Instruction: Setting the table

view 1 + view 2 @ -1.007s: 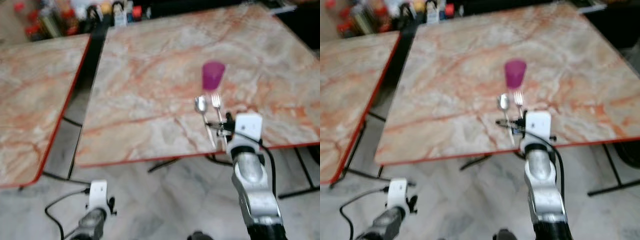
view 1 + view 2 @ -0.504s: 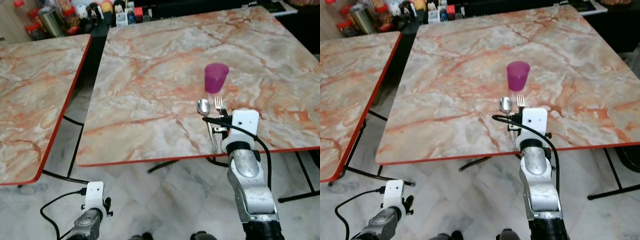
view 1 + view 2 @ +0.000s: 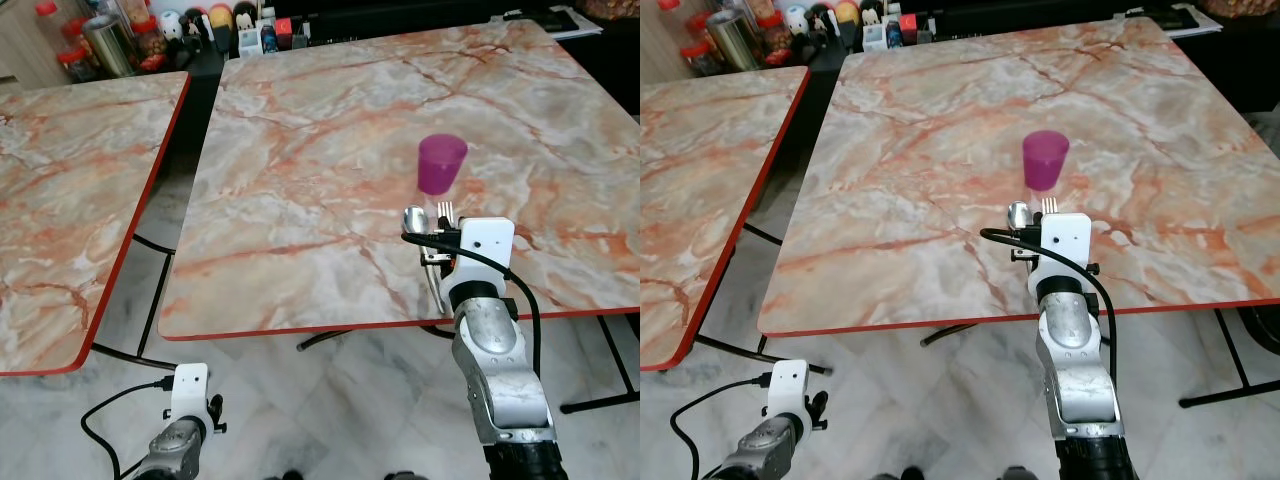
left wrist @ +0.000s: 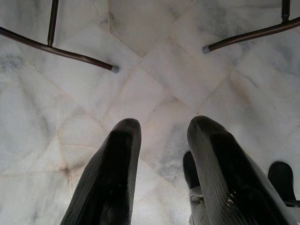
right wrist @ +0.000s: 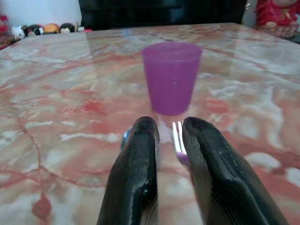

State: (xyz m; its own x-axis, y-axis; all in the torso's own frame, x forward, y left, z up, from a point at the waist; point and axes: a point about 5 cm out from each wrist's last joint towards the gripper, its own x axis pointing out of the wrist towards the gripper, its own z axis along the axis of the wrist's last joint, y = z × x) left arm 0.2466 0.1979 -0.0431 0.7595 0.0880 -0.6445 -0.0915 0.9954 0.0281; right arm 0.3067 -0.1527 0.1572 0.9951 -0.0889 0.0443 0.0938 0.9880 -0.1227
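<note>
A purple cup (image 3: 441, 163) stands upright on the marble table (image 3: 300, 150), near its front right. Just in front of it lie a spoon (image 3: 414, 218) and a fork (image 3: 445, 211), side by side, bowl and tines toward the cup. Their handles run back to the table's front edge. My right gripper (image 3: 440, 262) sits low over those handles, its fingers (image 5: 140, 159) drawn close. The fork tines (image 5: 177, 136) show in the narrow gap and the spoon bowl (image 5: 124, 138) peeks out beside one finger. My left gripper (image 4: 159, 136) hangs idle over the floor, open.
A second marble table (image 3: 80, 180) stands to the left across a dark gap. Jars, bottles and small figures (image 3: 150, 30) crowd the far edge. Metal table legs (image 4: 79, 56) cross the tiled floor below, and a black cable (image 3: 120, 410) trails from the left arm.
The picture has sharpened and shifted slightly as the camera moved. The right gripper stays over the cutlery handles in front of the cup. The left arm still hangs.
</note>
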